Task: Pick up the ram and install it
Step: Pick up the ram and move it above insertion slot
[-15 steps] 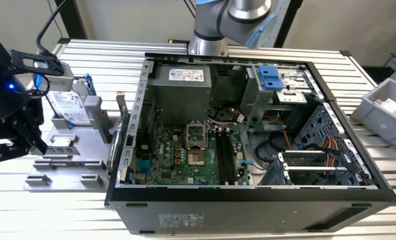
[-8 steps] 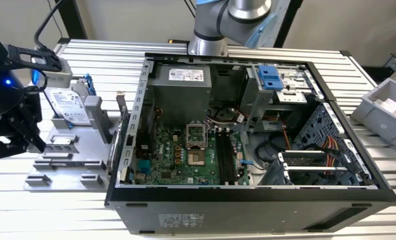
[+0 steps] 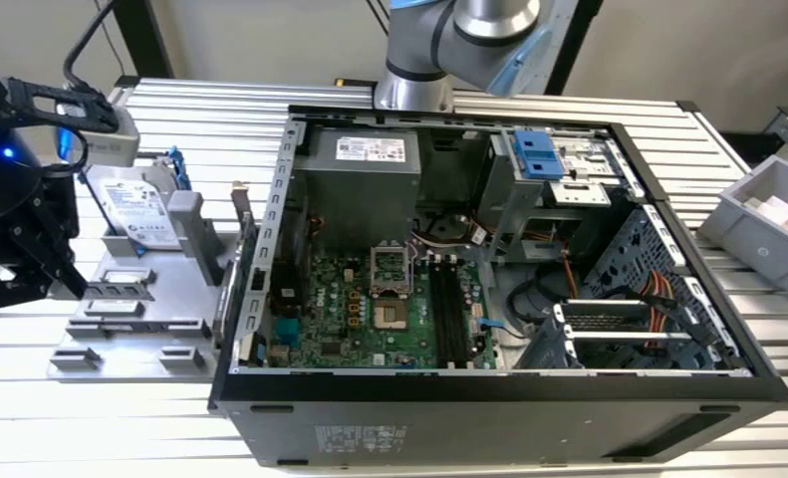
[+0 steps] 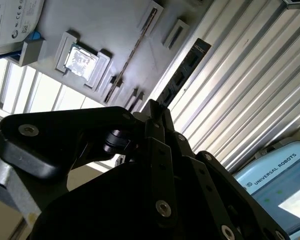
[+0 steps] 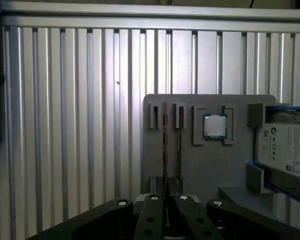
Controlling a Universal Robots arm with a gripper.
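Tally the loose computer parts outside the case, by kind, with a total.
Ram: 2, one in the hand, one in the grey holder
Processor chip: 1
Hard drive: 1
Total: 4

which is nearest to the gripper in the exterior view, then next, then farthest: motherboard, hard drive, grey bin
The gripper, shut on the ram, is at the exterior view's left.
1. hard drive, beside it on the fixture
2. motherboard, inside the open case
3. grey bin, at the exterior view's far right
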